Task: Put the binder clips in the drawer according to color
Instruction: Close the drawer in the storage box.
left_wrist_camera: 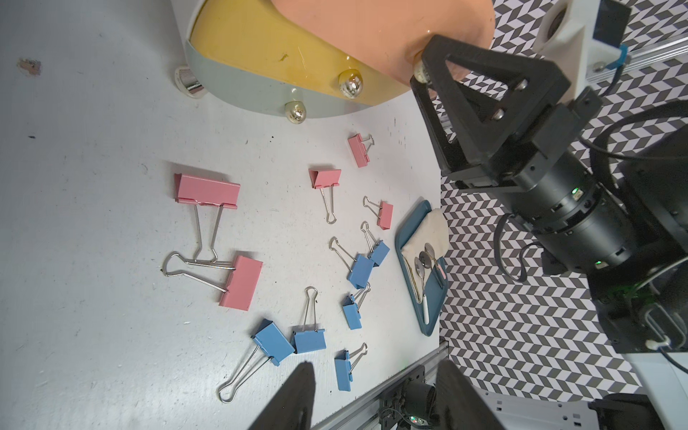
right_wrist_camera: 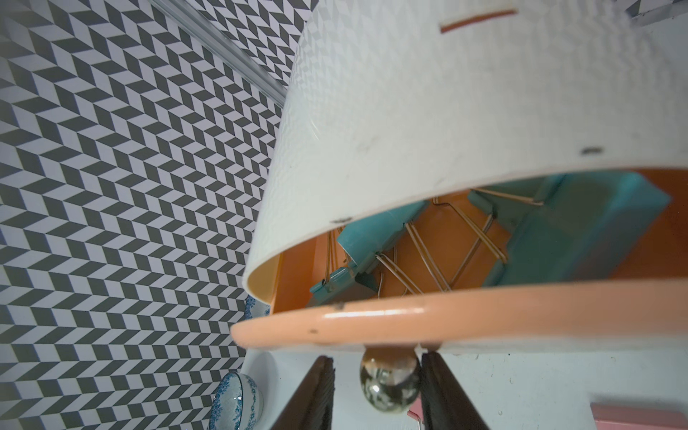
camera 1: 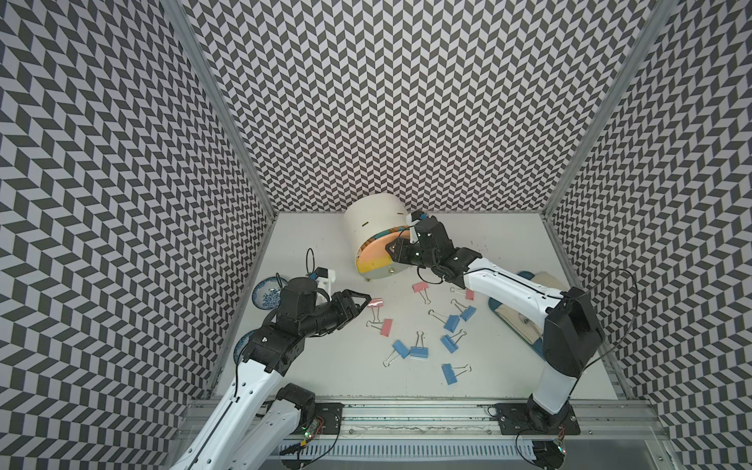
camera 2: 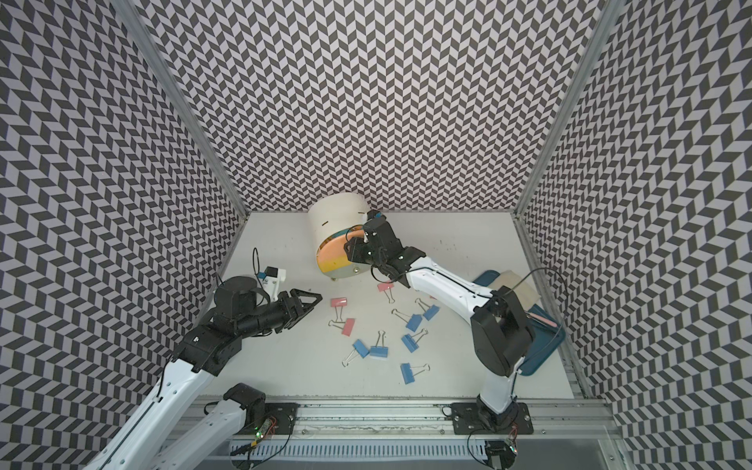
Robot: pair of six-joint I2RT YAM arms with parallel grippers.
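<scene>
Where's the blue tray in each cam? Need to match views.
Top view: blue tray at the right edge of the table, partly hidden by the right arm.
Top view: tray in the same spot, more showing.
Left wrist: tray at the table edge, cloth and spoons on it.
Right wrist: not in view.
Shared landmark: round drawer unit, in all four.

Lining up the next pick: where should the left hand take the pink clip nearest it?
Probably pinch the pink clip by its body from above, left hand spanning its short width: its wire loop lies flat, overlapping the loop of the neighbouring clip.
</scene>
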